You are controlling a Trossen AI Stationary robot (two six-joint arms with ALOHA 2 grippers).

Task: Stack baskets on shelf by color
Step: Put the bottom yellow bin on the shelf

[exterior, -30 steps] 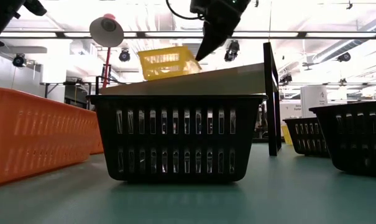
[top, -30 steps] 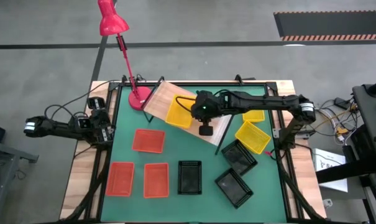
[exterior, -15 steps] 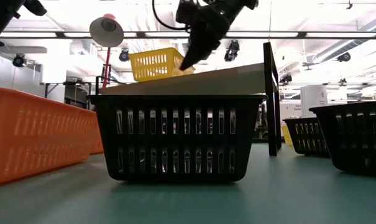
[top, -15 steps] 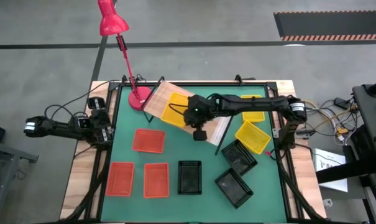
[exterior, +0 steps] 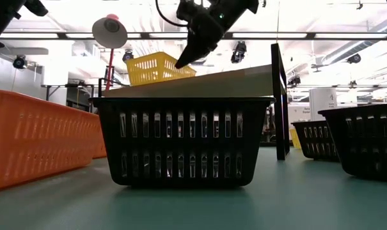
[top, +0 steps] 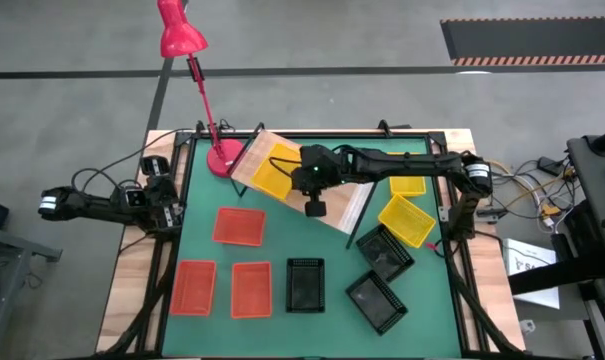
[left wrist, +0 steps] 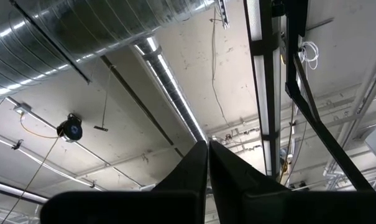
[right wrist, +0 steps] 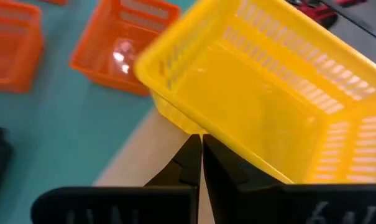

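Observation:
A yellow basket (top: 272,170) (exterior: 156,68) rests by its bottom on the light-wood shelf (top: 350,206), near the shelf's far-left end. The shelf lies slantwise across the green mat. My right gripper (top: 296,180) (right wrist: 198,144) is shut, with its tips against the wall of this basket that faces the table's right side. At the table's left edge my left gripper (left wrist: 207,148) is shut, points up at the ceiling and touches nothing. My right gripper pushes the yellow basket with the tips of its shut fingers (right wrist: 189,163). They meet the upper edge of the basket's side wall (right wrist: 194,129). The fingers slant down from the table's right. The basket stays on the shelf, a little tilted in the low view.
Two more yellow baskets (top: 406,220) (top: 409,186) lie right of the shelf. Three black baskets (top: 305,284) (top: 384,250) (top: 375,300) and three orange ones (top: 239,226) (top: 194,286) (top: 251,288) stand on the mat. A red lamp's base (top: 222,158) stands beside the shelf's far-left end.
My right gripper has gone toward the table's left and far side and slightly down, staying shut. The yellow basket has slid ahead of it along the shelf toward the lamp end. Slightly tilted a second ago, it now lies about the same.

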